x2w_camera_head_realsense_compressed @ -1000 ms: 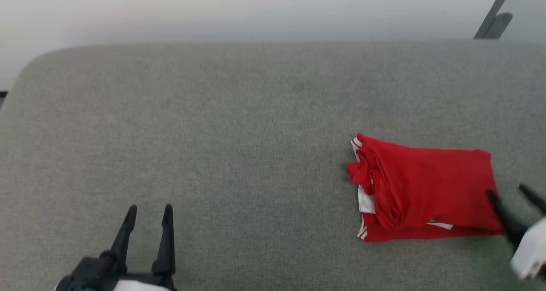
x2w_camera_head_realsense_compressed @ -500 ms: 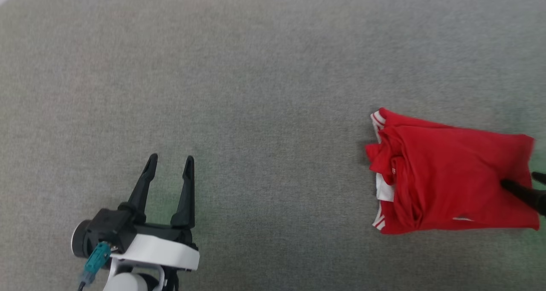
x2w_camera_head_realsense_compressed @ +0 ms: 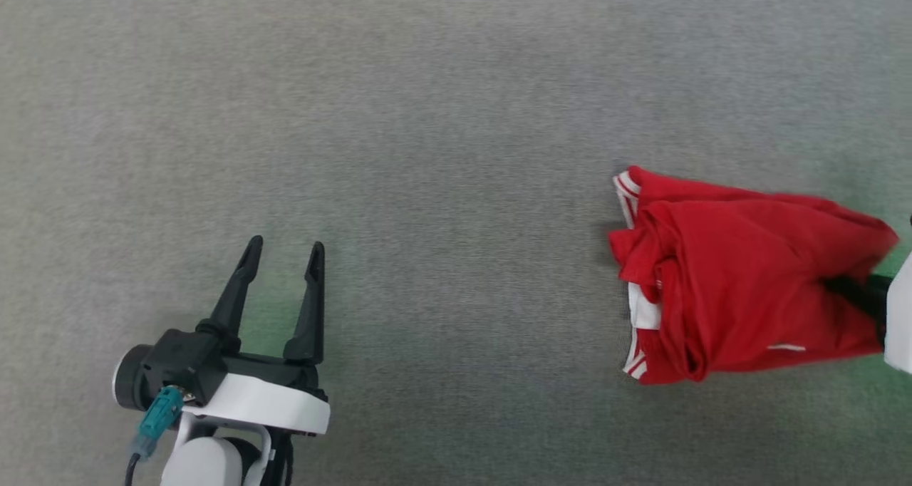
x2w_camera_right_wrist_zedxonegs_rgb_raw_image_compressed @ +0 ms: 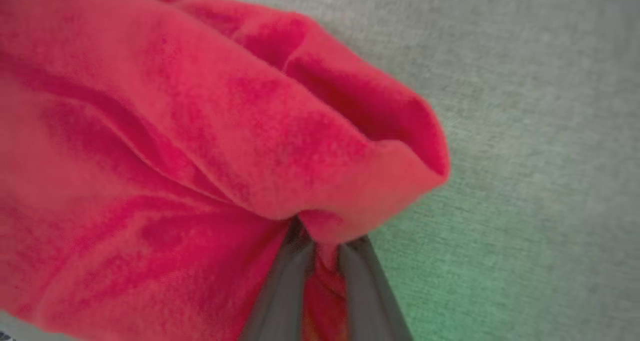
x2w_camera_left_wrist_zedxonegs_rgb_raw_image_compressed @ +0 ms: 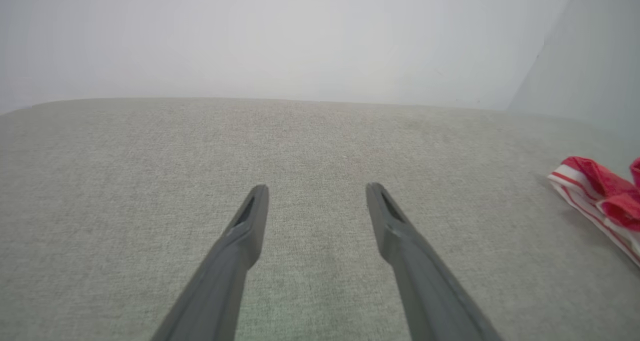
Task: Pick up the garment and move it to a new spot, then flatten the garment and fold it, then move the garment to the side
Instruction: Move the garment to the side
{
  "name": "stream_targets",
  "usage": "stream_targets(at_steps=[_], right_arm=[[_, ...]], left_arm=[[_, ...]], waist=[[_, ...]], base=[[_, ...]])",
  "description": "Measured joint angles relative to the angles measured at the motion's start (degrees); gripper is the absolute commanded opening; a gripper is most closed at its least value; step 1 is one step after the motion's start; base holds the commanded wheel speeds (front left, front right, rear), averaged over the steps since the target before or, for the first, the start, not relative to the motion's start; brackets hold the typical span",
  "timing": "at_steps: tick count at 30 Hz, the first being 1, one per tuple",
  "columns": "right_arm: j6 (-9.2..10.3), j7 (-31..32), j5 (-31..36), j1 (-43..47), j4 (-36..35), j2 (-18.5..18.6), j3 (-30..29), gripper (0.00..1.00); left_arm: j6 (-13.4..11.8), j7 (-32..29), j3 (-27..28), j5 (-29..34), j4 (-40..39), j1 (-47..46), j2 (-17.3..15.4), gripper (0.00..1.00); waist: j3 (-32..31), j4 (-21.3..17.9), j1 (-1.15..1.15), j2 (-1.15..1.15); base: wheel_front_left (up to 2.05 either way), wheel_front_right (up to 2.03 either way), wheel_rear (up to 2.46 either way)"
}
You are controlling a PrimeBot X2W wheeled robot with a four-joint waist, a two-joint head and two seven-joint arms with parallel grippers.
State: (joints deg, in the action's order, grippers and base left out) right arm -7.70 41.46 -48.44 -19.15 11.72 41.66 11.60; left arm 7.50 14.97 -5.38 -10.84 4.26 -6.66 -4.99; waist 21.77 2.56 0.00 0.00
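Garment (x2w_camera_head_realsense_compressed: 734, 286) edge pinched by right fingers (x2w_camera_right_wrist_zedxonegs_rgb_raw_image_compressed: 282, 291); left fingers (x2w_camera_head_realsense_compressed: 311, 308) wide apart, empty. Small pinch: cloth may slip, unfold.

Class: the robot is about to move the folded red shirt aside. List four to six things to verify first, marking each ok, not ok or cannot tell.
1. Right gripper shut on the garment: ok, its fingers pinch a red fold.
2. All layers caught: cannot tell, cloth covers the pinch.
3. Fold tidy: not ok, the gripped edge is bunched.
4. Left gripper apart from the garment: ok, open over the grey surface.
5. Room to the garment's right: cannot tell, beyond the head view's edge.
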Motion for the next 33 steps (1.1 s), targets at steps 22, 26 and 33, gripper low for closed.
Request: stream_targets(at_steps=[22,26,33], right_arm=[[0.19,-19.5,7.6,-12.7,24.0,7.2,-17.1,0.0],[0.19,-25.7,13.4,-18.9,31.0,7.4,-18.7,0.0],[0.19,-33.1,20.4,-27.3,42.6,5.0,-18.9,0.0]], left_arm=[[0.0,0.0,-14.2,-1.7,-0.1,-24.4,-6.3,1.0],[0.0,0.0,-16.1,-1.7,-0.5,-27.5,-7.7,1.0],[0.0,0.0,-17.4,-1.6,-1.2,-30.0,-9.1,1.0]], waist=[[8.7,-10.0,0.0,0.0],[11.7,-10.0,0.0,0.0],[14.9,-9.2,0.0,0.0]], base=[[0.0,0.0,0.0],[0.0,0.0,0.0],[0.0,0.0,0.0]])
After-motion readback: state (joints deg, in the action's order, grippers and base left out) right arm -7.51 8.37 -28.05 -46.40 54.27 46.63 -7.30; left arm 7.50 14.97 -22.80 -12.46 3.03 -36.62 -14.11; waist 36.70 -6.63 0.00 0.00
